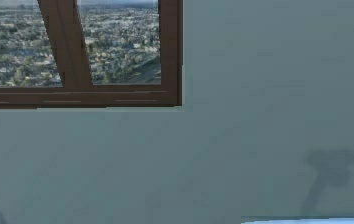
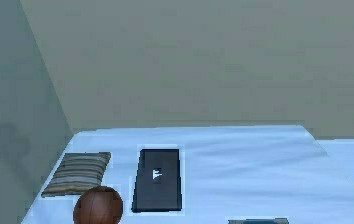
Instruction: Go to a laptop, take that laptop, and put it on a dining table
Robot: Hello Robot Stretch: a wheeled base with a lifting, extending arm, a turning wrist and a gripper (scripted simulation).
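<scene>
- The bed (image 2: pixel 255 160) bore the laptop (image 2: pixel 157 180), lying flat toward its pillow end.
- The pillow (image 2: pixel 77 173) and ball (image 2: pixel 98 207) lay on the bed too; the reach should probably line up first and avoid both.
- The gripper's state could not be told.

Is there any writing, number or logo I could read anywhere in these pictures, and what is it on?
None can be read. The laptop on the pale blue surface bears a small white mark, too small to read. The window, striped cushion and brown ball carry no text.
</scene>
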